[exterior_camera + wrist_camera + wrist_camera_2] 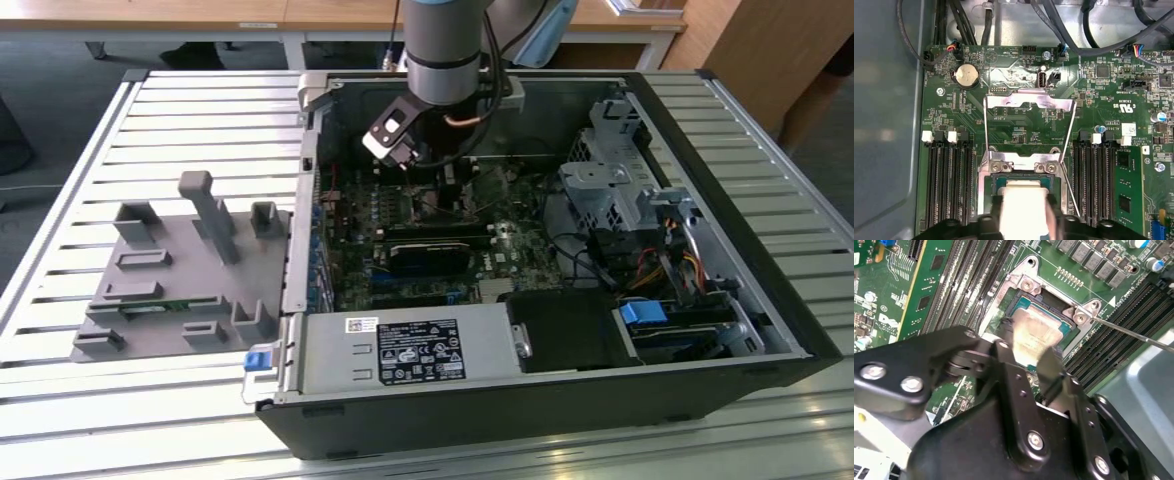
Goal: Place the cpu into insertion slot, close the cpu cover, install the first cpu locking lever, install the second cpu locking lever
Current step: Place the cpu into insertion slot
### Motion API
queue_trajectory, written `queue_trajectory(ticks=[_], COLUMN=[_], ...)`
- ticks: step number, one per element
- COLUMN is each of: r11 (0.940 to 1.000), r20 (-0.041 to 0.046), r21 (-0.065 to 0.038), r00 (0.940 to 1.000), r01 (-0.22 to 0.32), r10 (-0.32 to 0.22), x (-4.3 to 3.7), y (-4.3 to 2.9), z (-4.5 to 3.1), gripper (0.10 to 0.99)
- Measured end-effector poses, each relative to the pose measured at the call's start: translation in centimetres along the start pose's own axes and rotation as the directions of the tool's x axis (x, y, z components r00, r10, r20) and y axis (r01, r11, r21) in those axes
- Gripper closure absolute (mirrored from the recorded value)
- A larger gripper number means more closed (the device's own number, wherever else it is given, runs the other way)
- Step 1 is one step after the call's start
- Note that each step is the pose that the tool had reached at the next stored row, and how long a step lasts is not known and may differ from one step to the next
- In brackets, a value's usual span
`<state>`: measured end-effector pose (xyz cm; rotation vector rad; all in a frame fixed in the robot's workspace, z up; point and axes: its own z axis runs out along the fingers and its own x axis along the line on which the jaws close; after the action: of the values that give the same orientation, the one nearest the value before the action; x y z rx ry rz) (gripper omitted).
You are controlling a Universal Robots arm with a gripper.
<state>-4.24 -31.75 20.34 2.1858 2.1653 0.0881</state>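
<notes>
Silver-grey cpu [1034, 332] btwn jaws at insertion slot [1010, 301].

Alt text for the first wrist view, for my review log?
The tool is closing to grip the silver cpu by two opposite edges at the slot on a green board. Beyond it the cover is swung open, and dark memory slots run along both sides.
</notes>
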Motion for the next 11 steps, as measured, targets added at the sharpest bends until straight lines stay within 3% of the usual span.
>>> queue_trajectory(ticks=[1,2,4,5,8,11], r11=[1.0,1.0,1.0,1.0,1.0,1.0], r20=[0.0,0.0,0.0,-0.0001,-0.0001,0.0], r21=[0.001,0.001,0.001,0.001,0.001,0.001], r00=[1.0,1.0,1.0,1.0,1.0,1.0], r01=[0.0,0.0,0.0,0.0,0.0,0.0], r10=[0.0,0.0,0.0,0.0,0.0,0.0], x=[0.0,0.0,0.0,0.0,0.0,0.0], y=[0.01,0.01,0.03,0.03,0.04,0.05], z=[-0.06,-0.12,-0.22,-0.26,-0.35,-0.43], gripper=[0.667,0.667,0.784,0.784,0.961,0.98])
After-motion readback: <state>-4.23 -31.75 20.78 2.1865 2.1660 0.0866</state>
